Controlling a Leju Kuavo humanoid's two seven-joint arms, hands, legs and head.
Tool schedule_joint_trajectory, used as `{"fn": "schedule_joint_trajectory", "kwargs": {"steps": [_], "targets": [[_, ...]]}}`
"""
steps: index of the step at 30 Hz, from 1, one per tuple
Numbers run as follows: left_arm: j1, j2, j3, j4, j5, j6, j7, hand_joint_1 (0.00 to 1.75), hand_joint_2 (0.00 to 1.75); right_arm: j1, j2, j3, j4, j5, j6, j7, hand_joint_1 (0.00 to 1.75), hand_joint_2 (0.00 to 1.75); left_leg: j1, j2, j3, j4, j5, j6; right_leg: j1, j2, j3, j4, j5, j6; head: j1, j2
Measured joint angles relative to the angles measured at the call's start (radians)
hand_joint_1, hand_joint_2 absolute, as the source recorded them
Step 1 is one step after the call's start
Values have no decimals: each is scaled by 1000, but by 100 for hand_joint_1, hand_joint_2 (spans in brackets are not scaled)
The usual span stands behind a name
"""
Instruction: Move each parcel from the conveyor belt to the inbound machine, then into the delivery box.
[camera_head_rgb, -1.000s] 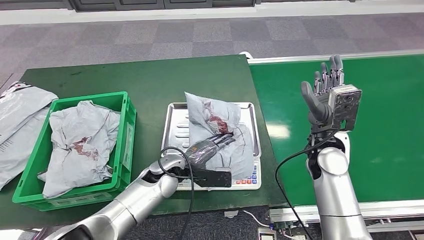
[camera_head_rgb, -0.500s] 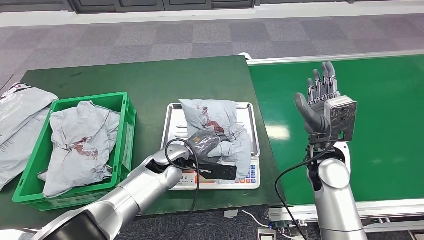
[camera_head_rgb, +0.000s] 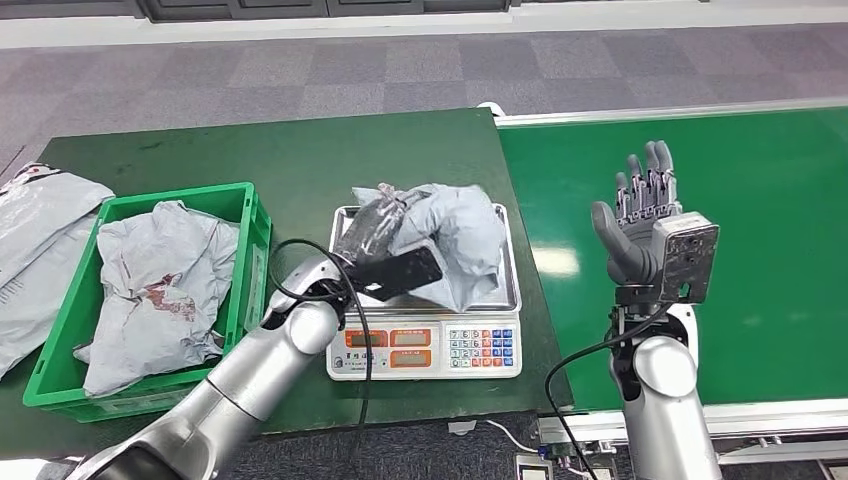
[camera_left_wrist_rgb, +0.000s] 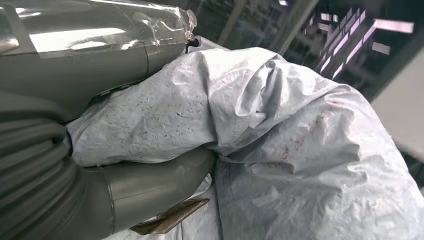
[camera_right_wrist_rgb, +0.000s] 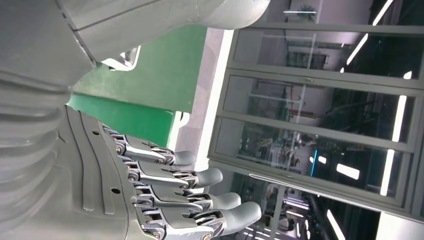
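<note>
Left hand (camera_head_rgb: 372, 232) fingers grasping grey parcel (camera_head_rgb: 450, 240) above scale tray (camera_head_rgb: 345, 222), near counter's (camera_head_rgb: 300, 160) front edge. Right hand (camera_head_rgb: 640, 215) raised over belt (camera_head_rgb: 760, 200), fingers released.

grey carpet-tile floor (camera_head_rgb: 300, 65) beyond dark green desk (camera_head_rgb: 300, 160). black cable (camera_head_rgb: 585, 355) hangs from left wrist. glazed partition with ceiling strip lights (camera_right_wrist_rgb: 320, 100) in right wrist view.
</note>
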Motion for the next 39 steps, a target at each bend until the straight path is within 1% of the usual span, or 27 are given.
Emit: {"fn": "schedule_joint_trajectory", "kwargs": {"steps": [3,7,9,11,15,16,19,21,25,27,29,33,36,39], "targets": [[5,16,47,-76,32,0,22,175,175,7,11,15,-9,-11,-5,-9,0,175,0,0,-1,0,0,0,0,0,-1,0,0,0,0,0],[1,33,94,-127,22,14,39,175,175,6,26,35,-15,-49,-8,-15,0,175,0,0,-1,0,0,0,0,0,-1,0,0,0,0,0],[-9,44,106,-133,-18,41,50,175,175,1,35,50,-16,-67,-10,-18,0,175,0,0,-1,0,1,0,0,0,-1,0,0,0,0,0],[-26,62,114,-133,-91,88,65,175,175,-9,42,66,-16,-80,-14,-20,0,175,0,0,-1,0,1,-1,0,1,-1,0,1,-1,0,0],[-72,121,139,-104,-309,230,130,175,175,-39,55,99,-12,-110,-22,-16,0,175,1,1,-1,0,2,-1,1,2,-2,1,1,-1,0,0],[-82,137,148,-92,-343,256,138,175,175,-44,57,105,-10,-114,-24,-16,0,175,1,1,-1,0,2,-1,1,2,-3,1,1,-2,0,0],[-102,169,172,-61,-372,284,142,175,175,-55,60,118,-5,-120,-26,-14,0,175,1,0,-2,0,3,-2,1,0,-3,1,1,-2,0,0],[-110,186,187,-35,-396,303,162,175,175,-67,62,123,2,-128,-27,-10,0,175,1,-2,-4,0,3,-2,2,-1,-3,1,1,-2,0,0],[-123,226,252,46,-446,394,222,175,175,-101,64,135,29,-150,-34,-5,0,175,1,3,-4,0,3,-2,1,4,-5,1,3,-2,0,0],[-117,251,304,98,-455,440,227,175,175,-112,64,141,46,-154,-37,-7,0,175,1,6,-4,0,3,-2,1,6,-6,1,3,-2,0,0],[-98,270,358,139,-458,471,209,175,175,-123,66,145,59,-154,-41,-7,0,175,1,6,-4,0,3,-2,1,6,-7,2,3,-2,0,0],[-32,290,452,172,-466,477,170,175,175,-144,68,146,73,-146,-48,6,0,175,2,5,-5,0,3,-3,2,6,-8,2,3,-3,0,0],[1,296,488,181,-471,475,163,175,175,-152,69,145,80,-144,-50,9,0,175,2,4,-7,0,4,-3,3,4,-9,2,3,-3,0,0],[16,297,507,182,-475,466,163,175,175,-154,71,146,83,-143,-50,9,0,175,2,4,-8,0,3,-3,3,4,-9,2,3,-2,0,0]]}}
